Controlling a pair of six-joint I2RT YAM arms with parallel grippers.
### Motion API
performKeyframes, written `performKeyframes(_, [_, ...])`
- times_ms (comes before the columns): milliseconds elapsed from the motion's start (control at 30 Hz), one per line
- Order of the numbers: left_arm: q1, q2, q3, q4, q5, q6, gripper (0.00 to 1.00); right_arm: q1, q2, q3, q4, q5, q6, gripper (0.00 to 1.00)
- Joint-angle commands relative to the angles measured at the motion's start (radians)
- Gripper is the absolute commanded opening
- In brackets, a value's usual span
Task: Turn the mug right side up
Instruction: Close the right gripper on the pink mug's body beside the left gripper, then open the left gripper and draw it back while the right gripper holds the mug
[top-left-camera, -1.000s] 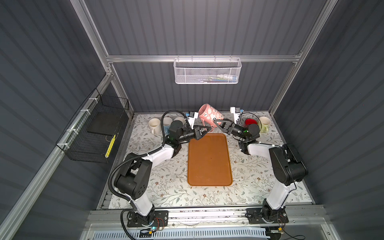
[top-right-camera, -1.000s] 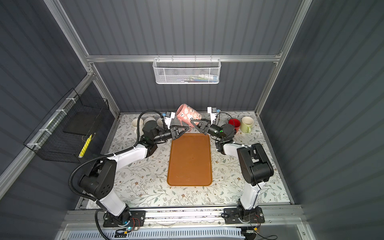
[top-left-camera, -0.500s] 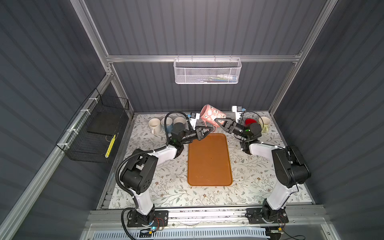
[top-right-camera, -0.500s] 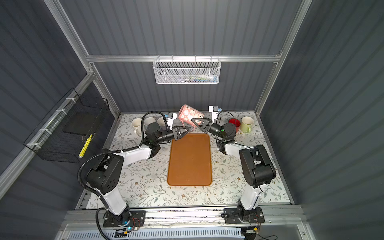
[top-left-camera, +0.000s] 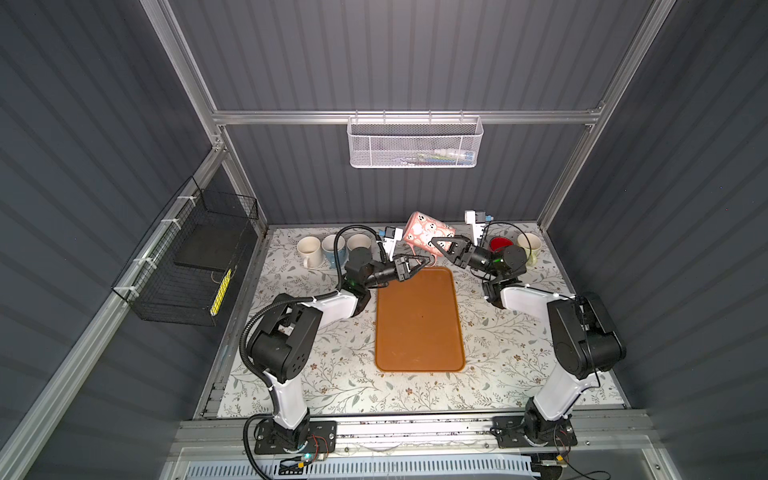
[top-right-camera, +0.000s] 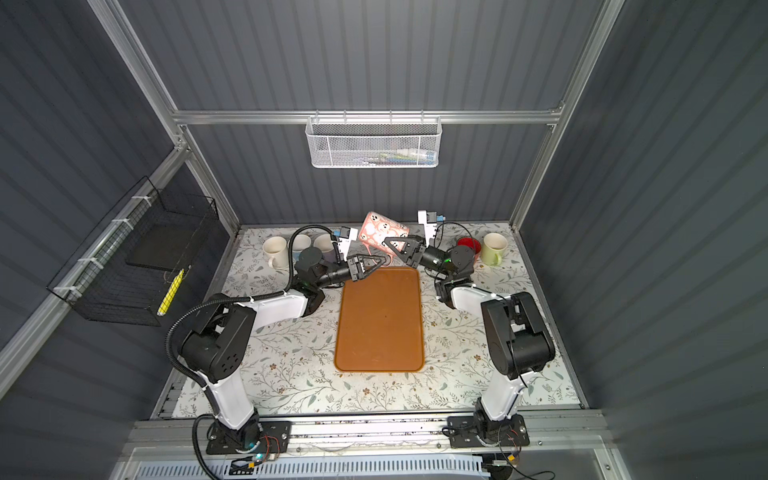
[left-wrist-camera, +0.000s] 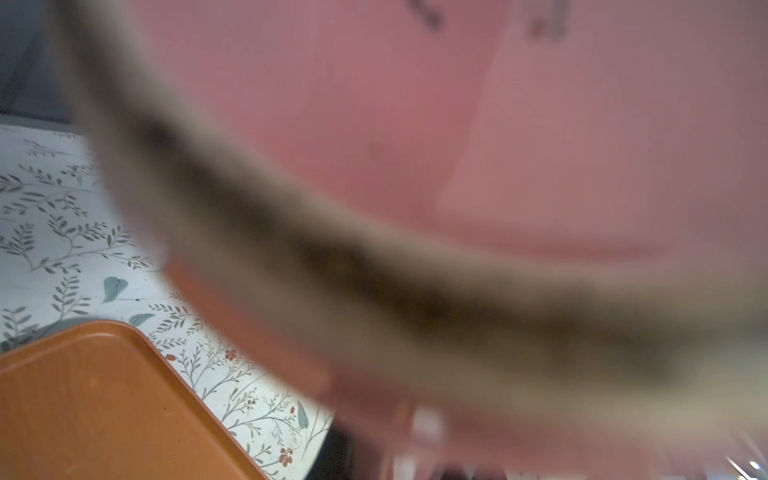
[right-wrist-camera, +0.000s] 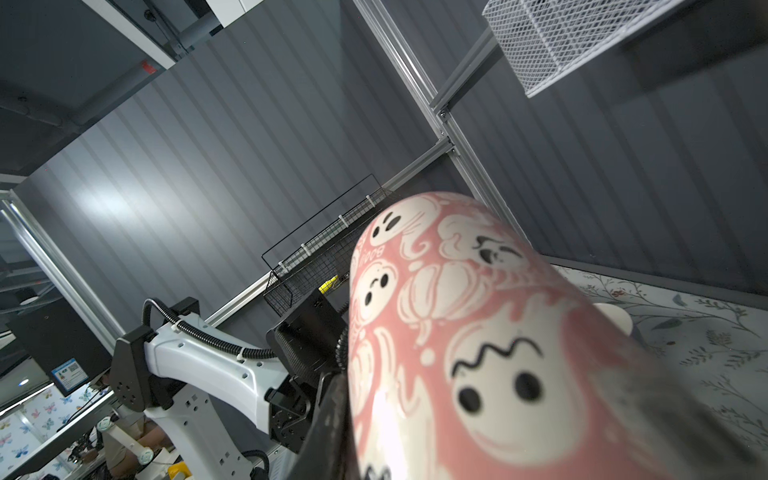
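The pink mug (top-left-camera: 424, 232) (top-right-camera: 380, 227) with white ghosts hangs in the air over the far end of the orange tray (top-left-camera: 419, 328) (top-right-camera: 380, 324). It is tilted nearly on its side, base up and toward the back left. My left gripper (top-left-camera: 427, 260) (top-right-camera: 383, 258) is shut on its handle from below. My right gripper (top-left-camera: 434, 242) (top-right-camera: 387, 241) is closing on the mug's wall at the mouth end. In the right wrist view the mug (right-wrist-camera: 457, 332) is large at the lower middle and right, with a dark finger (right-wrist-camera: 328, 415) pressed against its side. The left wrist view is mostly pink blur of the mug (left-wrist-camera: 374, 104).
Three pale mugs (top-left-camera: 332, 246) stand at the back left. A red cup (top-left-camera: 500, 243) and a pale green mug (top-left-camera: 528, 247) stand at the back right, behind my right arm. A black wire basket (top-left-camera: 187, 257) hangs on the left wall, a white mesh basket (top-left-camera: 415, 143) on the back wall.
My right gripper is closing on the mug's mouth end. The mug has tipped further onto its side while my left gripper kept hold of the handle.
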Motion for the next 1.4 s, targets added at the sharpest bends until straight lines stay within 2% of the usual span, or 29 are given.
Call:
performKeyframes(0, [-0.011,0.030,0.026,0.015,-0.055,0.071,0.07,0.018,-0.062,0.020,0.077,0.030,0.042,0.09])
performKeyframes(67, [-0.012,0.030,0.022,0.013,-0.057,0.076,0.08,0.016,-0.054,0.026,0.078,0.032,0.054,0.02])
performKeyframes(133, [-0.012,0.028,0.019,0.009,-0.060,0.079,0.08,0.015,-0.040,0.033,0.078,0.033,0.068,0.00])
performKeyframes(400, [-0.012,0.003,0.003,-0.033,-0.081,0.115,0.11,0.006,-0.024,0.016,0.071,0.066,0.079,0.00])
performKeyframes(567, [-0.012,-0.005,-0.004,-0.045,-0.104,0.119,0.20,-0.006,-0.030,-0.008,0.029,0.095,0.070,0.00])
performKeyframes(767, [-0.012,-0.012,-0.010,-0.071,-0.134,0.124,0.28,-0.007,-0.068,-0.046,-0.106,0.153,-0.007,0.00])
performKeyframes(1033, [-0.013,-0.004,-0.015,-0.068,-0.153,0.122,0.32,-0.007,-0.115,-0.095,-0.325,0.242,-0.132,0.00])
performKeyframes(1367, [-0.013,-0.003,-0.015,-0.101,-0.164,0.150,0.35,-0.005,-0.153,-0.052,-0.661,0.302,-0.286,0.00])
